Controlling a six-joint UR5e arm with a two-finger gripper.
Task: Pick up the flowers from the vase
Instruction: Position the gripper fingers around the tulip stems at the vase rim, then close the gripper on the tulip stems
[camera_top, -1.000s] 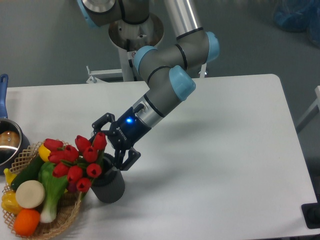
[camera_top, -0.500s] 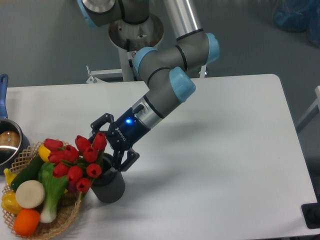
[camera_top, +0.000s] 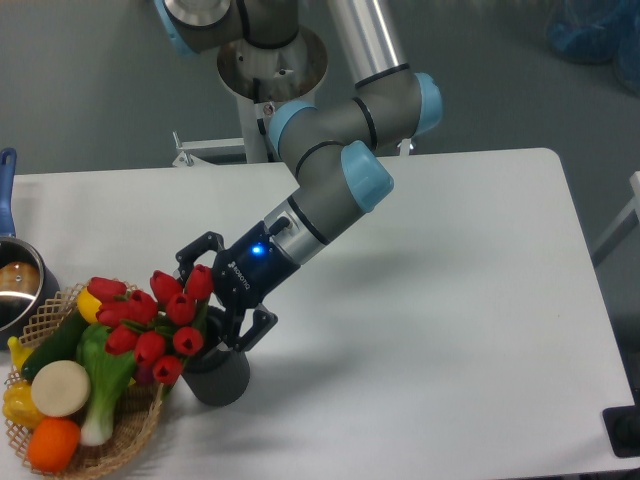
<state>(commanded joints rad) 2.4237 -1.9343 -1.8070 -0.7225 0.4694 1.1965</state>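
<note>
The flowers (camera_top: 160, 315), a bunch of red tulip buds with green leaves, lean to the left out of the dark grey vase (camera_top: 219, 373) near the table's front left. My gripper (camera_top: 212, 300) comes in from the upper right with its fingers spread apart. It stands open at the right side of the bunch, just above the vase's mouth. One finger (camera_top: 192, 256) reaches over the top buds and the other finger (camera_top: 253, 330) hangs by the vase rim. The stems are hidden between buds, gripper and vase.
A wicker basket (camera_top: 118, 437) with a leek, yellow and orange vegetables touches the vase on the left. A steel pot (camera_top: 15, 290) with a blue handle sits at the left edge. The arm's base post (camera_top: 262, 75) stands behind the table.
The gripper has barely moved, still close to the bunch and the vase's mouth. Flowers and vase have stayed in place.
</note>
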